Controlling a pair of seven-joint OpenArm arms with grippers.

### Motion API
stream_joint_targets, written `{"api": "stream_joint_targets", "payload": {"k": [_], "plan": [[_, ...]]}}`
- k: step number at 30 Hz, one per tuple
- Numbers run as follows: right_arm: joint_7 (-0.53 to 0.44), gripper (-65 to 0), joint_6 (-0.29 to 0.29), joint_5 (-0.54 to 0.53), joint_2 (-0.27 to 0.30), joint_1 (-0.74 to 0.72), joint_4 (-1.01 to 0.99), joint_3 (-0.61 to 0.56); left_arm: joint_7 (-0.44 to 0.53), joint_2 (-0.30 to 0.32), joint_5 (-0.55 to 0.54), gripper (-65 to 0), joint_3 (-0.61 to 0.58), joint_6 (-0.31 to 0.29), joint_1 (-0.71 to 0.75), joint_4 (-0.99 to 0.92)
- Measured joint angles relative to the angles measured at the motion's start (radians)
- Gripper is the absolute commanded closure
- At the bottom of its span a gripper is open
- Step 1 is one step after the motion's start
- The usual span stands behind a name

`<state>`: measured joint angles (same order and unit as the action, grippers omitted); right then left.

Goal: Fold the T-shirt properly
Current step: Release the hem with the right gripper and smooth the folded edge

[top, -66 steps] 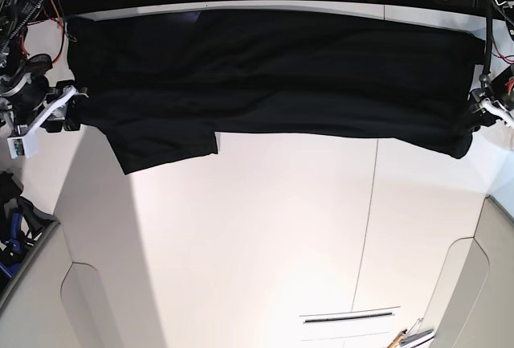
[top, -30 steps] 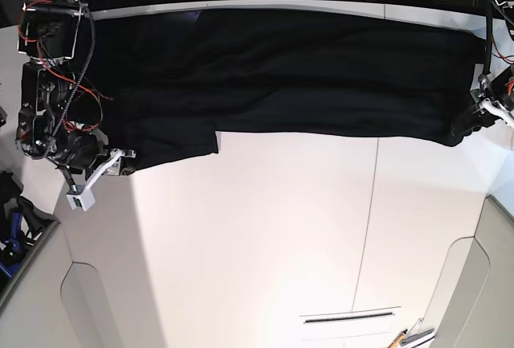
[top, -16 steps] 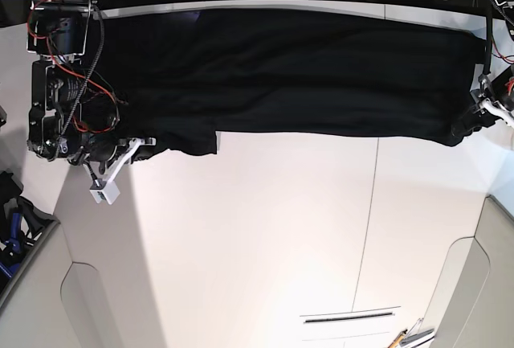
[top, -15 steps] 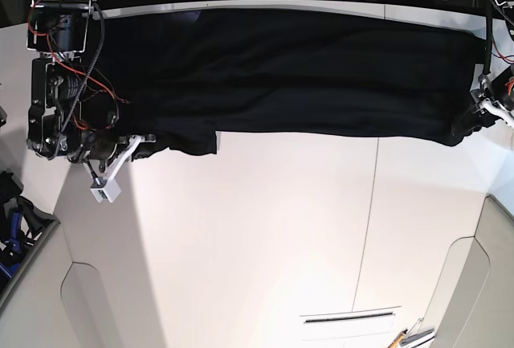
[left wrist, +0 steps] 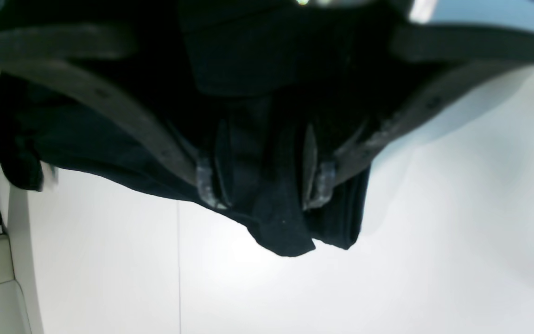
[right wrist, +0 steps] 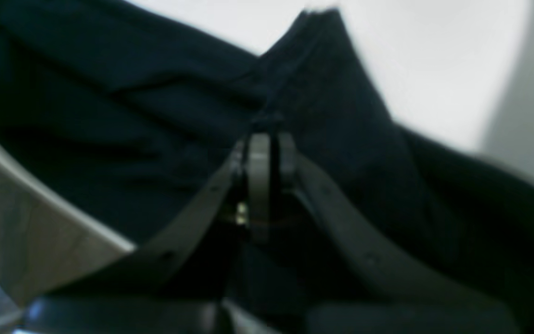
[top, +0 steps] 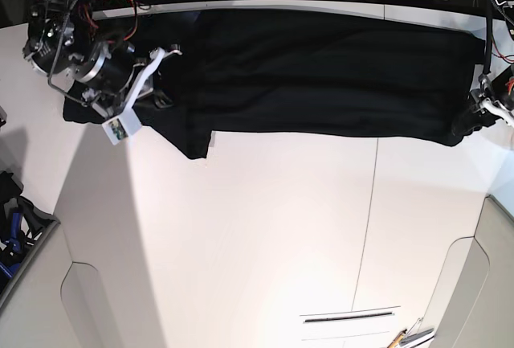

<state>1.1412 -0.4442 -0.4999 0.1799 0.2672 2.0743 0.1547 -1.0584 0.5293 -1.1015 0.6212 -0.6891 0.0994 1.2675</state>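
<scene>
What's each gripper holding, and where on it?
Only the right gripper holds the T-shirt. Right gripper is shut on a raised fold near the sleeve end. Left gripper is part open around bunched cloth at the opposite end's corner.

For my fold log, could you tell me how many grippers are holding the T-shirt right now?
1. The right gripper is pinched shut on the T-shirt at one end; the left gripper is part open around a bunched corner at the other end.

White worktop (top: 265,235), one seam running front to back. Black T-shirt (top: 321,67) spread flat along far edge, between both sets of fingers.
</scene>
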Motion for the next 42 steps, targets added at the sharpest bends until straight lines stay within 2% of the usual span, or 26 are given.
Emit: {"api": "stream_joint_targets", "payload": {"k": [6, 11, 12, 15, 17, 21, 31, 42], "plan": [[0.002, 0.0, -0.003, -0.008, 0.000, 0.096, 0.039, 0.000, 0.000, 0.000, 0.000, -27.0, 0.000, 0.000, 0.000, 0.000], [0.001, 0.0, -0.003, -0.005, 0.000, 0.117, 0.039, 0.000, 0.005, 0.000, 0.000, -27.0, 0.000, 0.000, 0.000, 0.000], [0.000, -1.8, -0.004, -0.006, 0.000, 0.115, 0.039, 0.000, 0.005, 0.000, 0.001, -27.0, 0.000, 0.000, 0.000, 0.000], [0.001, -22.9, -0.002, -0.021, 0.000, 0.116, 0.039, 0.000, 0.008, 0.000, 0.000, -27.0, 0.000, 0.000, 0.000, 0.000], [0.002, -27.9, -0.001, -0.053, 0.000, 0.116, 0.039, 0.000, 0.008, 0.000, 0.000, -27.0, 0.000, 0.000, 0.000, 0.000], [0.001, -27.8, -0.010, -0.101, 0.000, 0.116, 0.040, 0.000, 0.011, 0.000, 0.000, -27.0, 0.000, 0.000, 0.000, 0.000], [-0.012, -27.8, -0.021, -0.105, 0.000, 0.098, 0.128, 0.000, 0.027, 0.000, -0.011, -27.0, 0.000, 0.000, 0.000, 0.000], [-0.056, -27.8, -0.023, -0.001, 0.000, 0.043, 0.129, 0.000, 0.027, 0.000, -0.019, -27.0, 0.000, 0.000, 0.000, 0.000]]}}
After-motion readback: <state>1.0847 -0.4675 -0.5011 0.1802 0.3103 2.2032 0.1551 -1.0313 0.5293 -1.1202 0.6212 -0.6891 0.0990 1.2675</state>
